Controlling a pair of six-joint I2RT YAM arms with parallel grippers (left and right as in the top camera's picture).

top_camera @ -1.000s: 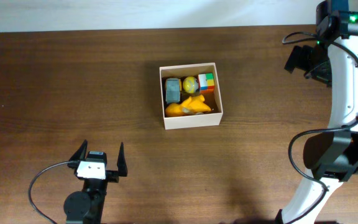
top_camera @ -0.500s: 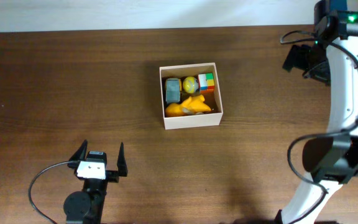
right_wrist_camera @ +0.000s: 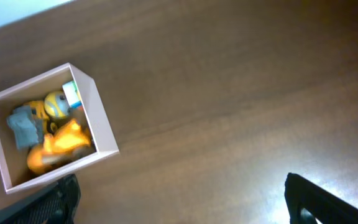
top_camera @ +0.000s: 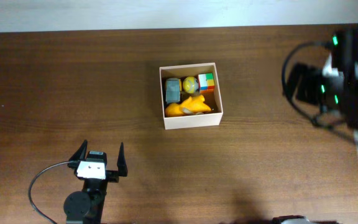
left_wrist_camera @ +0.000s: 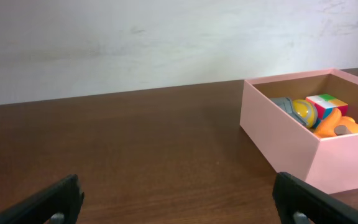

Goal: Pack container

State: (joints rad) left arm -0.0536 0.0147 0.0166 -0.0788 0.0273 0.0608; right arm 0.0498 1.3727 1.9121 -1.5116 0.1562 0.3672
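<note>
Square, shallow cardboard box, white outside, tan-brown inside. Stands upright and open-topped on the dark wooden table, a little behind its middle, turned slightly off square. Holds four small toys packed close: a grey piece by the left wall, a yellow ball, a coloured cube, an orange-yellow toy along the near wall.

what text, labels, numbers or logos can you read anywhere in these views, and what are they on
None can be read in any view.
container: plain walls, no print.
colour cube: coloured squares only, no letters.
white plate behind the left fingers: too small to show any marking.
right arm: blurred; only green lights, no text.
</note>
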